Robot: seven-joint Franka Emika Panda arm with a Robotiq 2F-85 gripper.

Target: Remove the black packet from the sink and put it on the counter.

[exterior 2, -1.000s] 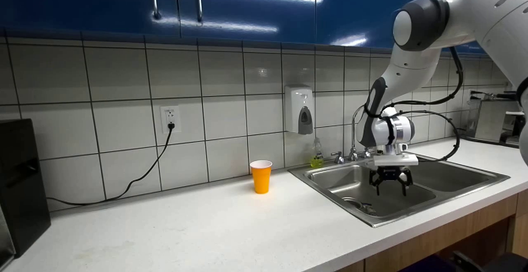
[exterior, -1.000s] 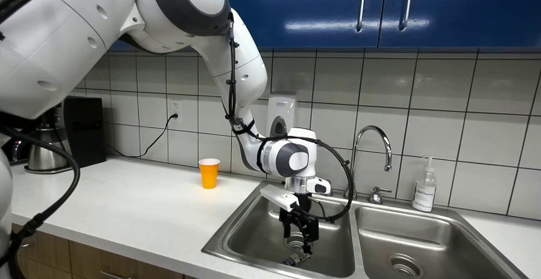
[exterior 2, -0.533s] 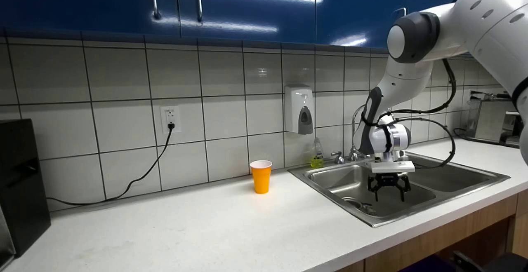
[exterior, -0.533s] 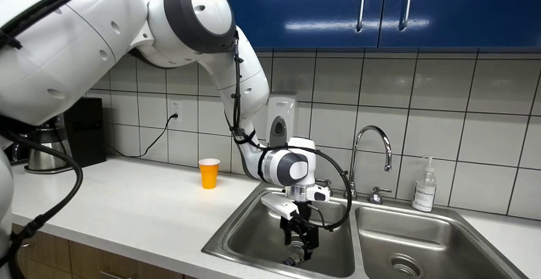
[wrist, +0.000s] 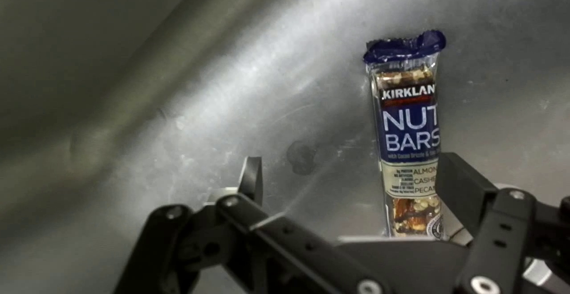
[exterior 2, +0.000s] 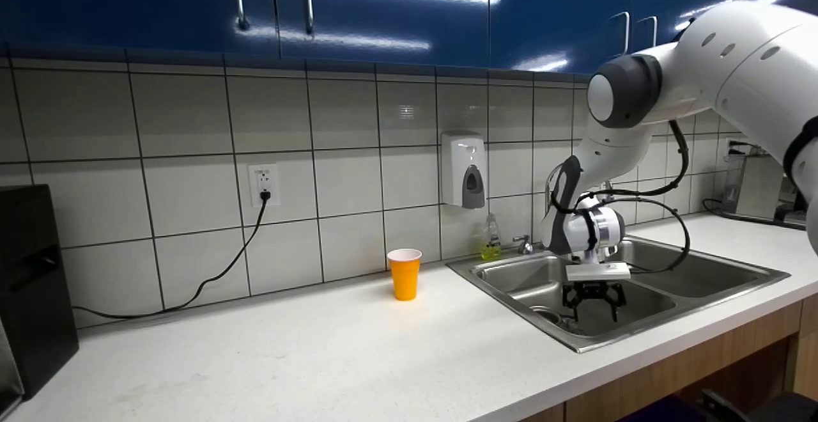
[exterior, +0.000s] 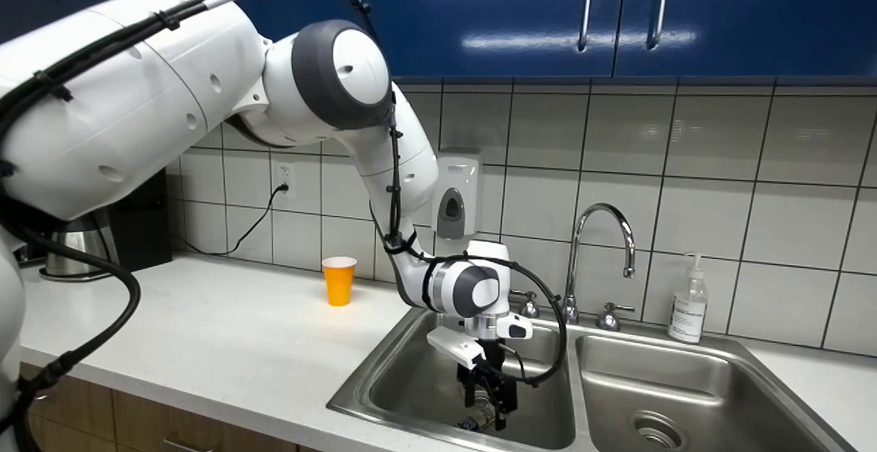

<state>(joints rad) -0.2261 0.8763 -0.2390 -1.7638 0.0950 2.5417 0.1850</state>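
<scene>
The packet is a snack bar in a dark blue and clear wrapper (wrist: 407,138), lying flat on the floor of the steel sink (exterior: 581,397). In the exterior views it looks small and dark (exterior: 476,418), partly behind the fingers. The white counter (exterior 2: 287,358) lies beside the sink (exterior 2: 645,332). My gripper (wrist: 354,173) is open, pointing down inside the basin nearest the orange cup. In the wrist view the packet is between the fingers, close to the right one; I cannot tell if they touch. My gripper also shows in both exterior views (exterior: 486,411) (exterior 2: 595,314).
An orange cup (exterior: 339,281) stands on the counter near the tiled wall. A chrome faucet (exterior: 596,233) and handles rise behind the basins. A soap bottle (exterior: 688,305) stands at the sink's back edge. A dispenser (exterior 2: 464,169) hangs on the wall. The basin walls surround my gripper.
My gripper has moved down deeper into the basin, and slightly toward the cup side in an exterior view. It has stayed open. The packet has not visibly moved.
</scene>
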